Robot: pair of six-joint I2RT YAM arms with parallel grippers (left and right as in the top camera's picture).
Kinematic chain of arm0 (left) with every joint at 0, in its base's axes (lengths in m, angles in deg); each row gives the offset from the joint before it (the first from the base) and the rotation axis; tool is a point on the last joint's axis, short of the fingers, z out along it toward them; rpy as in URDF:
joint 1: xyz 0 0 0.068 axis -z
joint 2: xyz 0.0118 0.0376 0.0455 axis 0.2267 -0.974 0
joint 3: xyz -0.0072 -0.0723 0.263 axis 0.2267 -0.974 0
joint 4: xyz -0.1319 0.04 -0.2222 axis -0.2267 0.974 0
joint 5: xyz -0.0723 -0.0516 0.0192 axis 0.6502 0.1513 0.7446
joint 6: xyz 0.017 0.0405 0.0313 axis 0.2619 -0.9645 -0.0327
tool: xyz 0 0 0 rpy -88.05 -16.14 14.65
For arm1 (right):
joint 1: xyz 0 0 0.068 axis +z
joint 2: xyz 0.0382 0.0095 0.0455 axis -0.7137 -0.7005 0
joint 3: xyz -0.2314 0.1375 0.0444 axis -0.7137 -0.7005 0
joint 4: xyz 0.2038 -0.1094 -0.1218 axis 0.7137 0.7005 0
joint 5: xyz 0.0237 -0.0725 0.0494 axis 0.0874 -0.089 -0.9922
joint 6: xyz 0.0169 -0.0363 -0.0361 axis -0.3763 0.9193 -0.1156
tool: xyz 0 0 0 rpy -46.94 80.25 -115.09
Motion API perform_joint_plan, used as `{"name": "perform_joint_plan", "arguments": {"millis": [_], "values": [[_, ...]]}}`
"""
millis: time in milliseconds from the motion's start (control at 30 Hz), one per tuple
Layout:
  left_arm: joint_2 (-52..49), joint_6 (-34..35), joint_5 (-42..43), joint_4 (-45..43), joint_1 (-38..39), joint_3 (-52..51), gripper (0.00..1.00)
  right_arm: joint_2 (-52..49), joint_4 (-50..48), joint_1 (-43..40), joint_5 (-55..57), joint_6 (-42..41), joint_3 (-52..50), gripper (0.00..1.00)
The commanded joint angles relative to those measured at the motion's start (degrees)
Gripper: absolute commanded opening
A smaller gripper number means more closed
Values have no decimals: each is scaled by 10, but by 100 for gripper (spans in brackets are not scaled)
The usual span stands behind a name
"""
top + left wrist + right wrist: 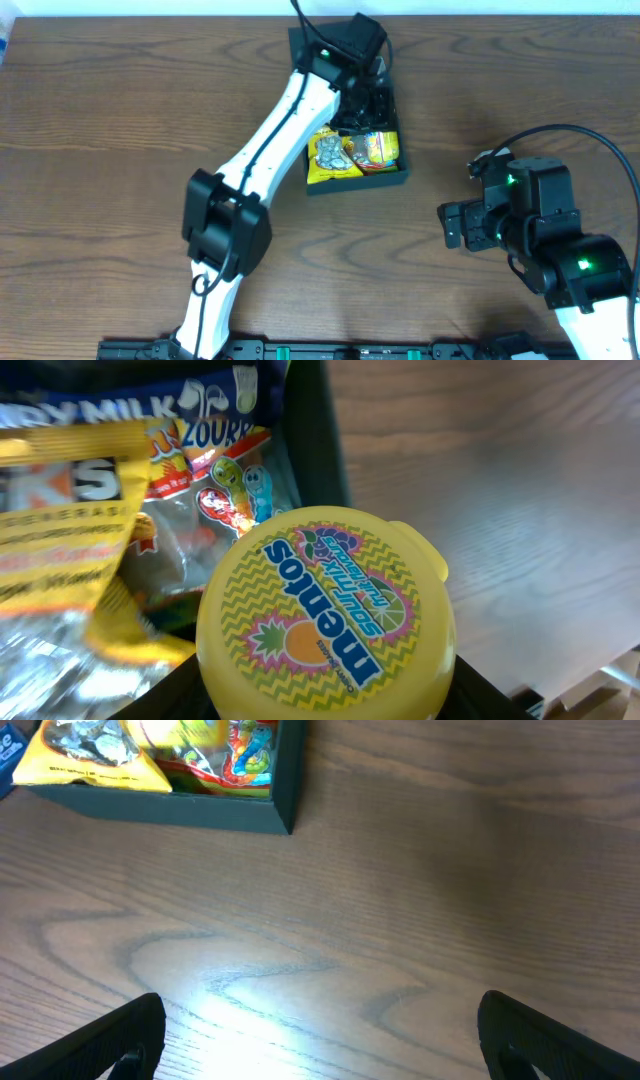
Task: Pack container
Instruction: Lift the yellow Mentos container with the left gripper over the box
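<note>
While left fingers (492, 698) clasp the Mentos tub (325, 615) by the container (355, 183) wall, right fingers (110, 1045) gape over table (400, 900).

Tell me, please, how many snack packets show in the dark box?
3: yellow foil packet at left, blue Dairy Milk wrapper above it, clear Zourr bag beside them; more may be hidden.

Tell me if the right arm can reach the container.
Probably yes. The right gripper is open, with only bare table between it and the container's near corner; the left arm, holding a Mentos tub there, might crowd it.
</note>
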Motion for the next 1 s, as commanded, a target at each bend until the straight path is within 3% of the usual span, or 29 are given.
{"name": "perform_joint_plan", "arguments": {"millis": [0, 967], "values": [[-10, 2, 4, -8, 11, 17, 5, 4, 0, -4, -4, -7, 1, 99], [-38, 22, -59, 0, 28, 16, 6, 4, 0, -4, -4, -7, 1, 99]]}}
